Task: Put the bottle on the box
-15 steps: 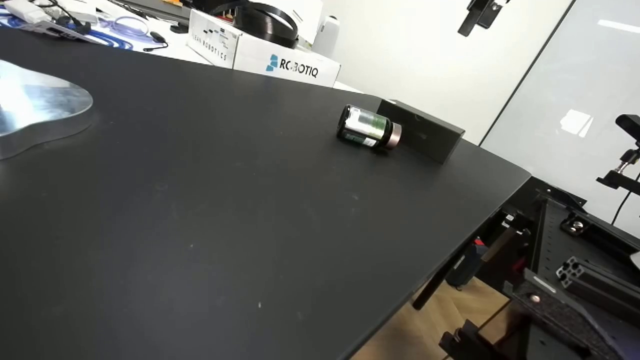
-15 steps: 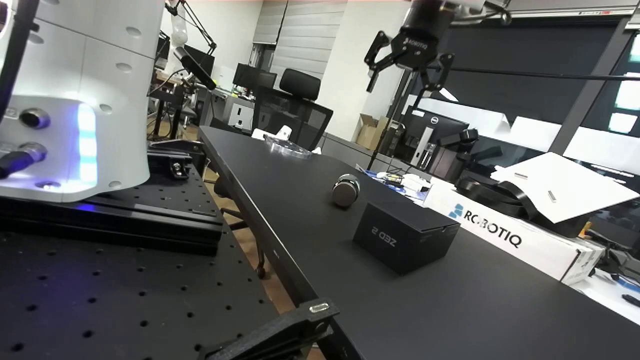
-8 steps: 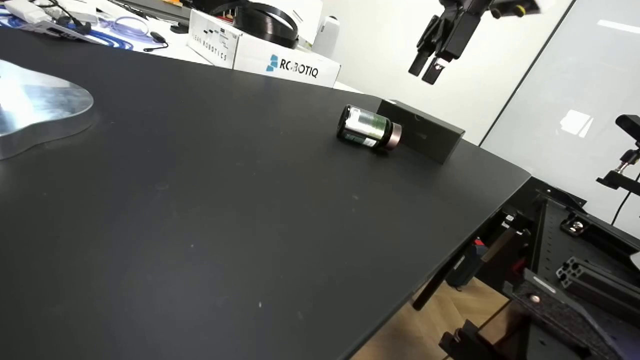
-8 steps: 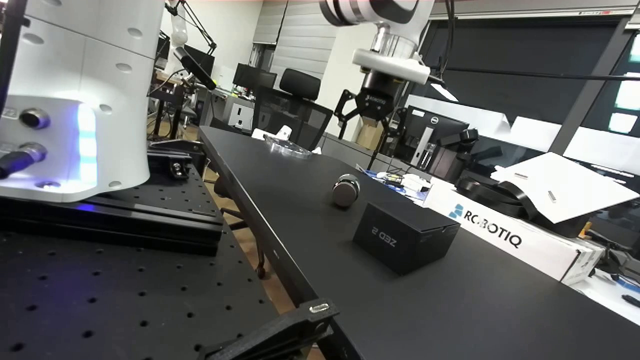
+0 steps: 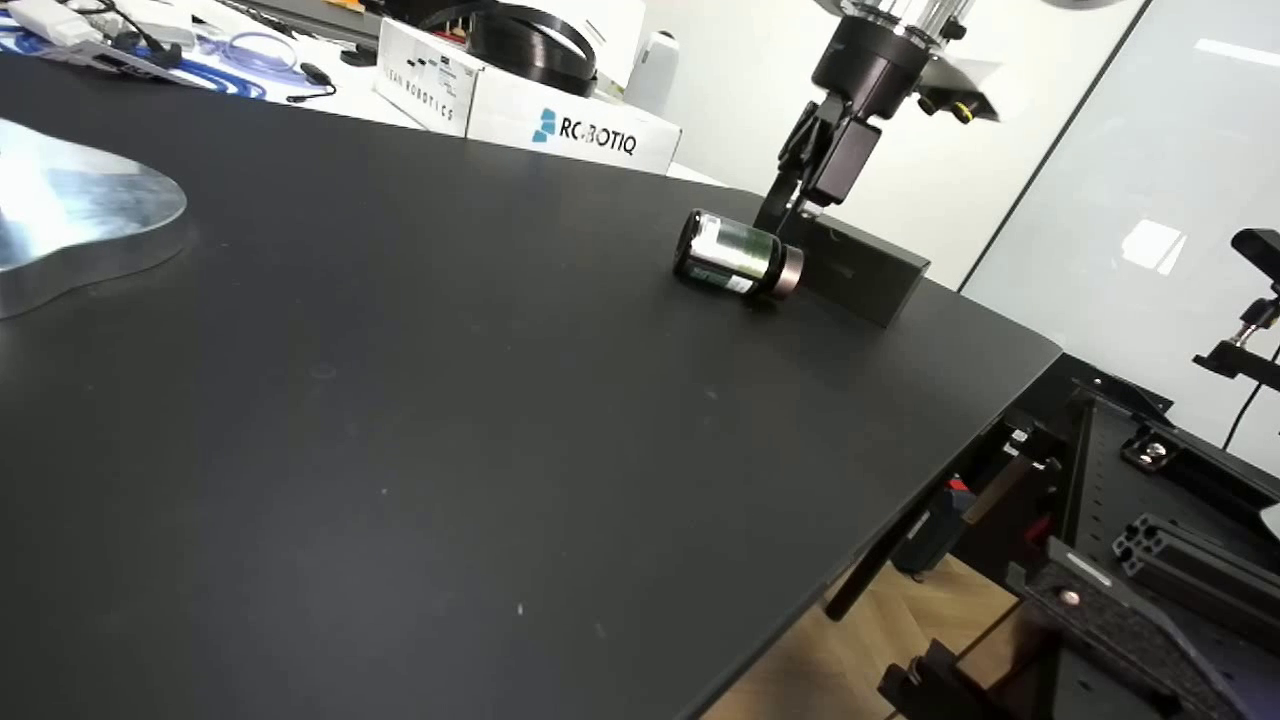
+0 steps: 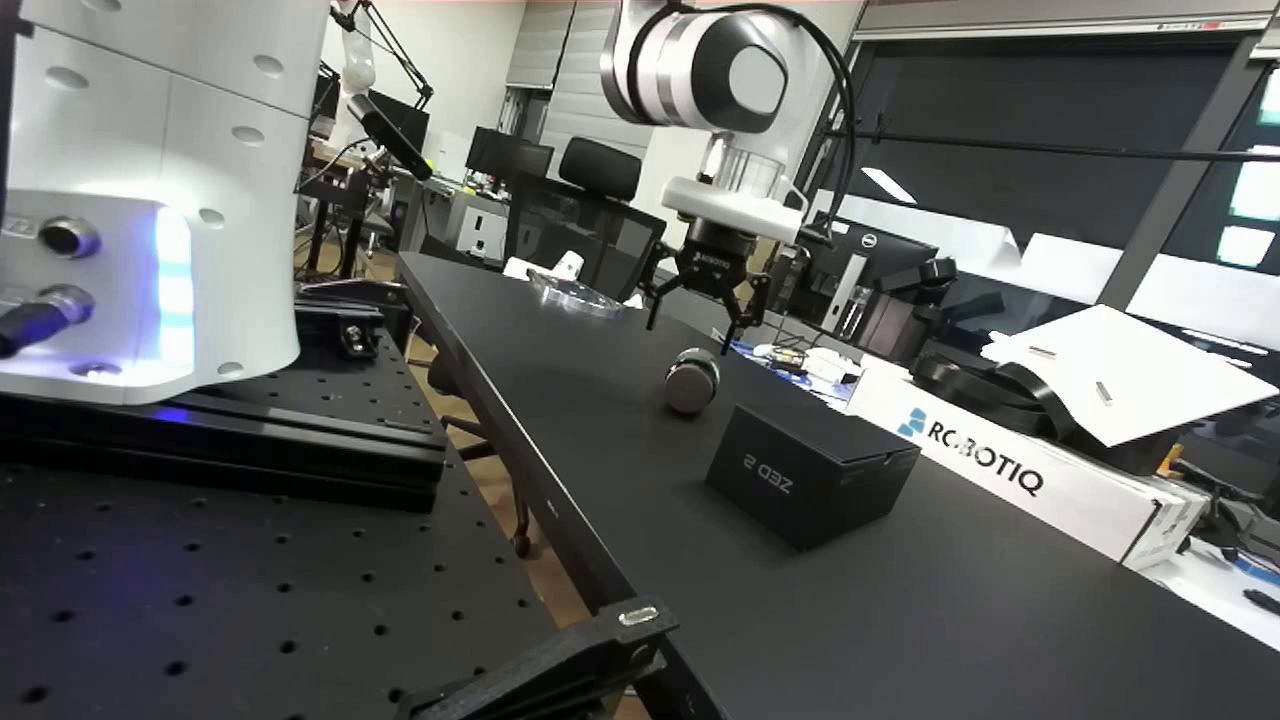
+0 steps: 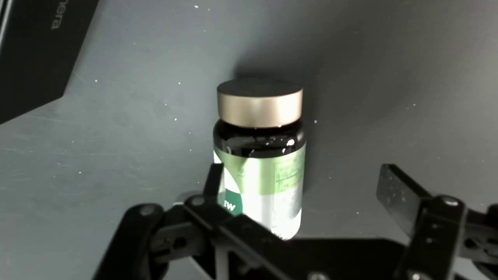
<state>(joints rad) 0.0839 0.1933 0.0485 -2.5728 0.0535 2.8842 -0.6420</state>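
"Sinking from high over the dark, flat worktop [image 5: 430,420], the black, jointed, two-fingered claw [image 6: 689,337] is now hanging just above the small, dark, silver-banded cylindrical bottle [image 5: 733,253]."

"Is anything else shifting?"

"No. The bottle is lying on its side just as a second ago, its coppery cap [image 7: 260,110] being the end nearer the low, matte-black rectangular box [image 6: 812,472], close by but apart."

"So it is not yet resting on the box, and the job is probably entering its grasp."

"Yes; the claw is standing wide and holding nothing. One finger [image 7: 213,183] is overlapping the label [image 7: 268,186] in the wrist view, touching or not being impossible to tell, while the other finger [image 7: 397,196] is standing well out. The next move is probably calling for centring before closing."

"And the room for that?"

"The box is standing on the crowded finger's side, but a strip of worktop is showing between, so a slight shift is looking possible. Past the box, the worktop's edge is running near, beside the white, Robotiq-lettered cardboard carton [image 6: 1000,465]. The opposite edge is running well apart from the bottle."
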